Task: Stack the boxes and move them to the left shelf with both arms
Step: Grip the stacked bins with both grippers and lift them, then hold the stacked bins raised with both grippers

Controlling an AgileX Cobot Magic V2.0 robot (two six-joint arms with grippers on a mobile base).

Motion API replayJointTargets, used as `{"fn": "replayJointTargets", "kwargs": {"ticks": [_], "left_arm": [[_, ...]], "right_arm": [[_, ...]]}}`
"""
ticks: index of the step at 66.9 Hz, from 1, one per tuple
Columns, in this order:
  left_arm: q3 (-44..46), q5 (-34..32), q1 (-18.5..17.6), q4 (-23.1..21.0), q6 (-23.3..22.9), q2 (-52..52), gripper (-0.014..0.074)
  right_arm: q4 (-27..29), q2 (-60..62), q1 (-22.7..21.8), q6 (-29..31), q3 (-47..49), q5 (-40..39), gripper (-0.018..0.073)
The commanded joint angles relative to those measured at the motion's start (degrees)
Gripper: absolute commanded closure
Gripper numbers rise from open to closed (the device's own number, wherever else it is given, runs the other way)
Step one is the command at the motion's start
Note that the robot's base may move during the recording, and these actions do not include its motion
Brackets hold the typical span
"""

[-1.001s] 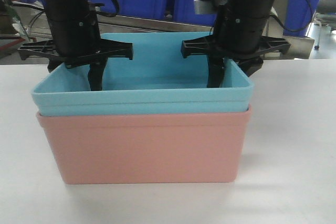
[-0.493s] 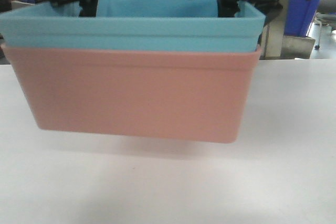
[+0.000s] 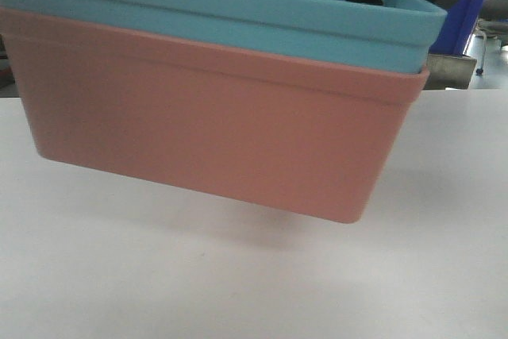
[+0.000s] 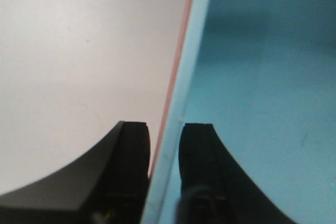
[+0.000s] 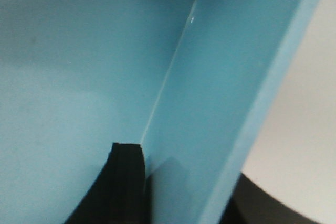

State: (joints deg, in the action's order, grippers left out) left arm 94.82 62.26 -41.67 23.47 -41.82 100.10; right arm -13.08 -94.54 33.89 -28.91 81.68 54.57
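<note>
A white table [image 3: 254,291] fills the front view. Above it the pink tub [image 3: 214,125] hangs clear of the surface, tilted with its right end lower. The blue tub [image 3: 238,21] is nested inside it, and a dark blue bin [image 3: 464,5] stands behind.

The left wrist view alone shows both rims edge-on, with the left gripper [image 4: 164,129] clamped across the nested walls.

The right wrist view shows only blue plastic, with the right gripper [image 5: 189,182] pinching that wall, one finger inside.
</note>
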Motion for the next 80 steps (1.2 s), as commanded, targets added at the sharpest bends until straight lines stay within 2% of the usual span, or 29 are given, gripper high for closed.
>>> {"fn": "replayJointTargets", "kwargs": {"ticks": [1,18,43,68,80], "left_arm": [[2.84,-9.43,-3.32,-6.35,-1.06,-2.98,0.06],[2.84,-8.2,-3.32,-5.09,-1.06,-0.6,0.06],[2.84,-8.48,-3.08,-2.11,-1.06,0.27,0.06],[2.84,-8.25,-2.71,-2.1,-1.06,0.27,0.06],[2.84,-8.05,-2.71,-3.72,-1.06,0.27,0.0601]], "right_arm": [[0.52,1.91,1.87,-3.62,2.42,-13.52,0.0505],[0.52,1.96,3.87,-5.07,2.42,-14.22,0.0505],[-0.62,2.32,3.87,-5.22,2.42,-13.08,0.0505],[-0.94,2.32,3.87,-5.22,2.42,-13.2,0.0505],[-0.94,2.32,3.87,-5.22,2.42,-14.51,0.0505]]}}
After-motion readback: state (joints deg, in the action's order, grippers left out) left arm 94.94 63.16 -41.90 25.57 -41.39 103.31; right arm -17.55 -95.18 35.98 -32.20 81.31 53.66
